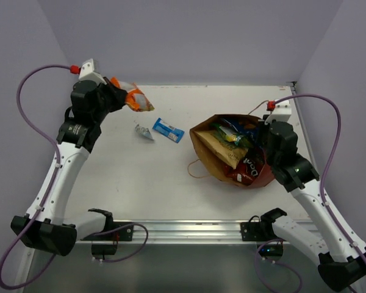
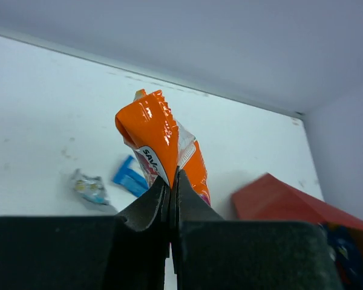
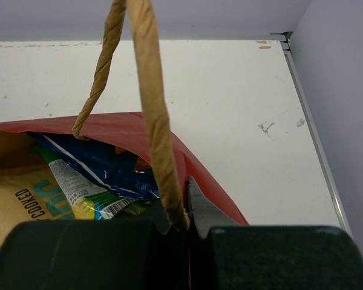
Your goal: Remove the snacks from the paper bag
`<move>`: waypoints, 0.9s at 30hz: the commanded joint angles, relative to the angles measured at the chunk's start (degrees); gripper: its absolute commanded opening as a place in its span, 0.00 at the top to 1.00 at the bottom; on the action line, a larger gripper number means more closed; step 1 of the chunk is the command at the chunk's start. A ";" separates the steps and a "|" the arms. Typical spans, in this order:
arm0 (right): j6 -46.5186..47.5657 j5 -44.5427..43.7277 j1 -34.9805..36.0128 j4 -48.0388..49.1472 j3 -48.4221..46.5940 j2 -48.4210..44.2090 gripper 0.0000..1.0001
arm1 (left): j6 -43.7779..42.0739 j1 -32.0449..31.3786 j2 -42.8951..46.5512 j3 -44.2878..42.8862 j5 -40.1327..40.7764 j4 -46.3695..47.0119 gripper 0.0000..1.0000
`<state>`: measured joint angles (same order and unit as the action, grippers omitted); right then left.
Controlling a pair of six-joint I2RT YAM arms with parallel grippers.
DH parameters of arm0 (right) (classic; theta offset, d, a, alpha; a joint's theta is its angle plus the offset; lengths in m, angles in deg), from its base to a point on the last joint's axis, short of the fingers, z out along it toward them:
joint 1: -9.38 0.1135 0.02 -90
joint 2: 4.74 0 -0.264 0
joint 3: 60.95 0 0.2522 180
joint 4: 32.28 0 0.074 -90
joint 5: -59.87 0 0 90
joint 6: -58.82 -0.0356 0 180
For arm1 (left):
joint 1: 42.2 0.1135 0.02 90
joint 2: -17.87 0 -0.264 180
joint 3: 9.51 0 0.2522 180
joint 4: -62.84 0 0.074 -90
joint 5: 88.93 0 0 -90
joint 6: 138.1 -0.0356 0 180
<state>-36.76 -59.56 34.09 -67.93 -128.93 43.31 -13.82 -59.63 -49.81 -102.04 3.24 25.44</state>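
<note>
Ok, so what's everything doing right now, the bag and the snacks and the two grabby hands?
paper bag: open, packets inside.
handle: pulled up, pinched at its end.
right gripper: shut on the handle.
left gripper: shut on the orange packet.
orange packet: out of the bag, held off the table.
blue packet: out, lying flat on the table.
silver packet: out, crumpled, beside the blue one.
snacks in the bag: not out yet.

Lower end of the orange packet [image 2: 158, 138]: hidden between the left gripper [image 2: 172, 179] fingers. The paper bag [image 2: 278, 202]: cut off by the right edge, left wrist view. The handle [image 3: 152, 115] loop runs off the upper edge. Print on the silvery packet [image 1: 144, 132]: too small to read
</note>
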 commanded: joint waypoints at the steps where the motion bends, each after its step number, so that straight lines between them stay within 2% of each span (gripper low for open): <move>1: -1.10 0.16 -0.10 3.08 -0.98 -1.21 1.00 | -4.31 9.06 -0.69 6.67 -4.17 8.06 1.00; 4: -0.92 1.39 -0.01 3.08 -1.15 -1.03 1.00 | -2.22 18.45 -3.23 15.11 -8.74 19.30 1.00; 5: -0.83 1.74 -0.01 3.17 -1.15 -0.94 1.00 | -1.33 20.40 -3.94 19.65 -9.98 26.81 1.00; 7: -0.66 2.27 -0.10 3.26 -1.24 -0.86 1.00 | 1.12 23.21 -6.40 24.33 -11.74 35.62 1.00; 10: -0.31 3.32 -0.01 3.17 -1.07 -0.94 1.00 | 1.05 24.81 -8.69 32.69 -11.24 41.90 1.00; 12: -0.13 3.85 -0.01 3.17 -0.89 -1.12 1.00 | 1.05 26.04 -8.96 36.46 -10.61 42.71 0.92; 13: -0.04 4.03 -0.01 3.00 -0.89 -1.21 1.00 | 0.96 27.18 -7.92 37.44 -10.00 41.41 0.84; 14: 0.05 4.12 -0.01 2.99 -0.80 -1.29 1.00 | 0.79 27.53 -7.04 38.32 -9.74 40.96 0.63; 16: 0.13 4.29 -0.01 2.91 -0.72 -1.73 1.00 | -0.09 27.80 -3.10 39.04 -8.86 36.59 0.32; 17: 0.22 4.29 -0.01 2.56 -0.98 -1.82 1.00 | -0.53 27.80 -1.85 38.60 -8.94 35.25 0.09; 18: 0.22 4.55 -0.01 2.29 -1.15 -1.91 1.00 | -1.05 27.71 -0.54 37.99 -9.38 33.41 0.03; 21: 0.22 4.82 0.08 1.15 -2.47 -1.73 1.00 | -3.60 25.35 2.02 31.32 -12.36 23.05 0.00; 22: 0.14 5.17 -0.01 0.71 -2.91 -1.39 1.00 | -4.83 21.43 2.72 27.82 -13.41 18.76 0.01; 24: 0.22 5.70 0.08 0.09 -3.88 -1.21 1.00 | -5.98 14.40 3.60 25.16 -13.25 17.32 0.04; 25: 0.40 5.96 0.08 0.01 -3.97 -0.86 1.00 | -7.29 6.61 4.04 23.93 -12.29 16.96 0.05; 27: 0.57 6.49 0.08 -0.34 -4.49 -0.59 1.00 | -9.49 -1.34 3.70 20.85 -11.32 16.87 0.08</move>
<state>-36.43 -54.90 34.09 -69.97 -129.82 42.59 -18.17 -50.94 -47.32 -76.99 -6.51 45.79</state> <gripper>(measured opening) 0.023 0.930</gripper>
